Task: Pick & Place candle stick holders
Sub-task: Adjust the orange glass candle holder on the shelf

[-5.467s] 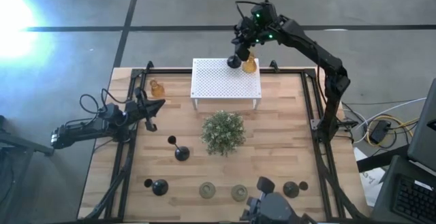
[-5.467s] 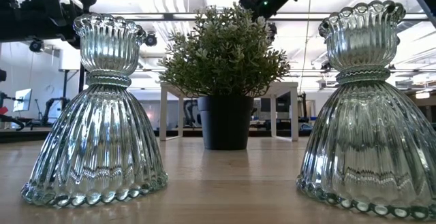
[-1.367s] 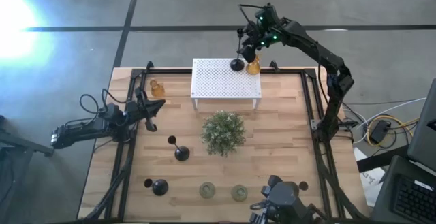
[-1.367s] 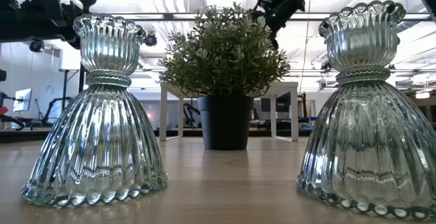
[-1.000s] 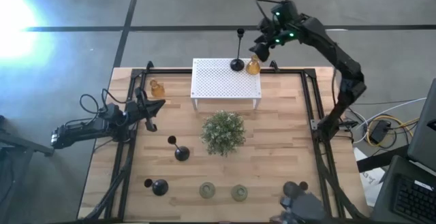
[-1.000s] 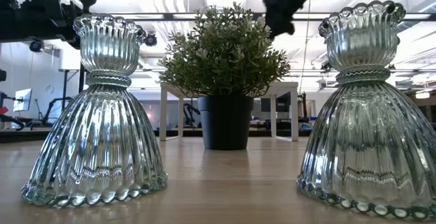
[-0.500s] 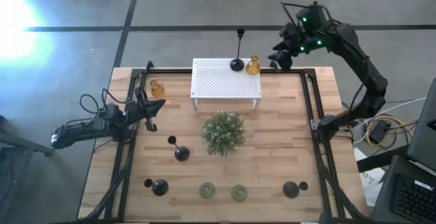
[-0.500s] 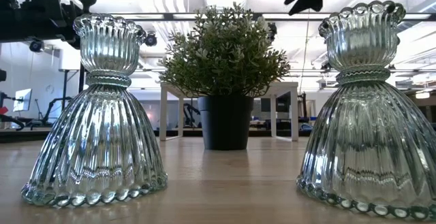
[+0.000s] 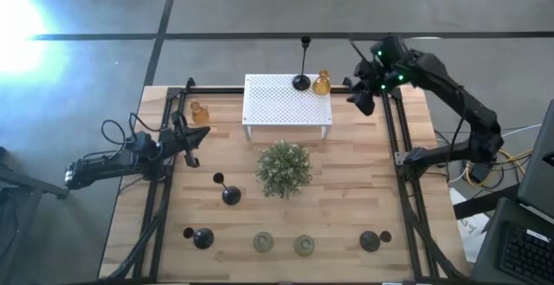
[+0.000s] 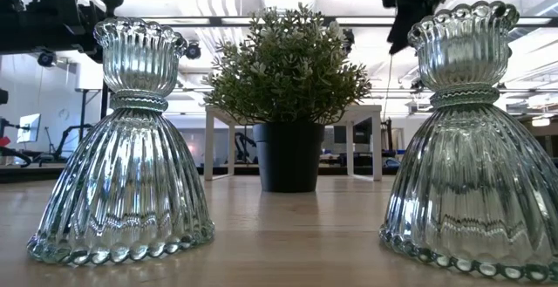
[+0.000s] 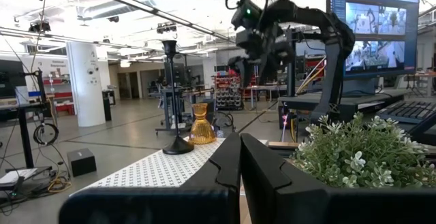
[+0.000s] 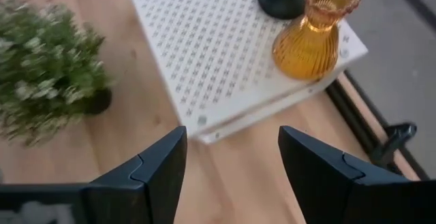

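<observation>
From above we see the right pincer [image 9: 362, 100] beside the white stand [image 9: 286, 103]; only its wrist view shows the fingers apart, empty, near the amber holder [image 12: 315, 30]. The left pincer [image 11: 240, 157] is closed.

White perforated stand [image 9: 286, 101] at table's [image 9: 355, 190] far edge, centre. Bushy green plant [image 9: 283, 167] in dark pot just near of it, mid-table. Cables [image 9: 489, 165] right of table, on floor.
</observation>
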You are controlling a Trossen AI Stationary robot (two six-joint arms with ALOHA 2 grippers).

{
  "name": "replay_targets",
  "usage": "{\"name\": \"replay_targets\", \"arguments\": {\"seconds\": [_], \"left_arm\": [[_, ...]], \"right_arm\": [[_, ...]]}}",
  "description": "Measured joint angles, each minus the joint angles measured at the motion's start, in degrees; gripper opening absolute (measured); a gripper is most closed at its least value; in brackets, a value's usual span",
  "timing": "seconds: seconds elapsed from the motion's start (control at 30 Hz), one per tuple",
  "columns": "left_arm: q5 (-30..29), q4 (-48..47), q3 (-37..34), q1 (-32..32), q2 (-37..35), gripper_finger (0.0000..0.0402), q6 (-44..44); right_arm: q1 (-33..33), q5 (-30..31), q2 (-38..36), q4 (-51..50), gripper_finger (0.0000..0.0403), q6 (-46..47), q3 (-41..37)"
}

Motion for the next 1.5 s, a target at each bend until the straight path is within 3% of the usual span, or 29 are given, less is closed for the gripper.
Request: {"name": "replay_targets", "arguments": {"seconds": [0.33, 0.53, 0.93, 1.5], "left_arm": [[0.0, 0.0, 0.0, 0.0, 0.0, 0.0014, 0.0], [0.0, 0.0, 0.0, 0.0, 0.0, 0.0014, 0.0], [0.0, 0.0, 0.0, 0.0, 0.0, 0.0014, -1.2], [0.0, 0.0, 0.0, 0.0, 0.0, 0.0014, -2.1]], "right_arm": [[-0.1, 3.2, 1.9, 21.1, 0.0197, 0.8, -12.8], [-0.2, 11.0, 5.2, 26.3, 0.0146, 1.3, -13.3], [-0.5, 12.2, 11.6, 30.9, 0.0015, 1.7, -8.8], [-0.5, 11.5, 13.6, 31.3, 0.0008, 2.3, -7.9]]}}
